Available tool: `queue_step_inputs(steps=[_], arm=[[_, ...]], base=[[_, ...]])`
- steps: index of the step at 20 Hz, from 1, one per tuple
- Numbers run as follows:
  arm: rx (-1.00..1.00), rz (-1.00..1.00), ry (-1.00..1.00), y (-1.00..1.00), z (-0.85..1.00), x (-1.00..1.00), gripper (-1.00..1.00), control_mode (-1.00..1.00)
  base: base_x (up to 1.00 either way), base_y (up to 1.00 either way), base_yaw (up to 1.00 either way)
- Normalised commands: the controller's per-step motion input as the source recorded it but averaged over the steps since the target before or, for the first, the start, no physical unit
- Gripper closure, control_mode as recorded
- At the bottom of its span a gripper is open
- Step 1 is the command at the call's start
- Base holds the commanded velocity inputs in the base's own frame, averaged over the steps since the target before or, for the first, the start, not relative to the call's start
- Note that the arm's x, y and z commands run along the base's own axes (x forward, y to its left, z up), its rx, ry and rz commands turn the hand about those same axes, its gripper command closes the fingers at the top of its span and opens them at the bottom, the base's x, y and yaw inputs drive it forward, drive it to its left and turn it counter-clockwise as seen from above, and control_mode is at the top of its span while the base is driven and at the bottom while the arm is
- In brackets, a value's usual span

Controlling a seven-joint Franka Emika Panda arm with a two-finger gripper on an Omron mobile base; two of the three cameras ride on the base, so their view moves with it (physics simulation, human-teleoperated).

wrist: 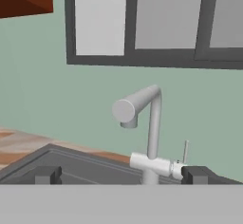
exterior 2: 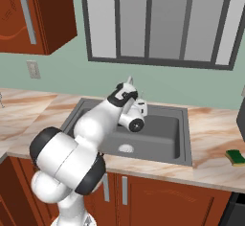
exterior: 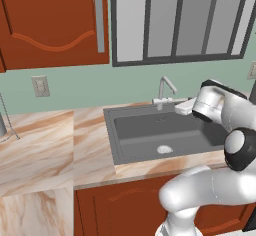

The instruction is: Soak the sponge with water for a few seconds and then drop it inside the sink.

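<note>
Gripper (wrist: pixel 118 174) spread wide, empty, aimed at faucet (wrist: pixel 144 123) at hand-view centre. Sponge (exterior 2: pixel 236 157) at right-base lower right, on counter (exterior 2: pixel 215 148) beside sink (exterior 2: pixel 184 139).

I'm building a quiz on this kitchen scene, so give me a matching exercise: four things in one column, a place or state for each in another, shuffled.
Things:
1. sponge
2. faucet
3. gripper
4. sink

Places or states:
A. open, holding nothing
B. on the counter right of the basin
C. set into the marble counter
D. behind the basin, no water running

Pairs: 1-B, 2-D, 3-A, 4-C
</note>
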Motion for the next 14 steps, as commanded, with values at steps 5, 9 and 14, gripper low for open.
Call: queue_step_inputs(steps=[5,9,14], arm=[[0.00,0.00,0.00,-0.02,0.00,0.12,-1.00,-1.00],[0.00,0.00,0.00,-0.08,0.00,0.10,-1.00,-1.00],[0.00,0.00,0.00,-0.13,0.00,0.01,-1.00,-1.00]], base=[[0.00,0.00,0.00],[0.00,0.00,0.00],[0.00,0.00,0.00]])
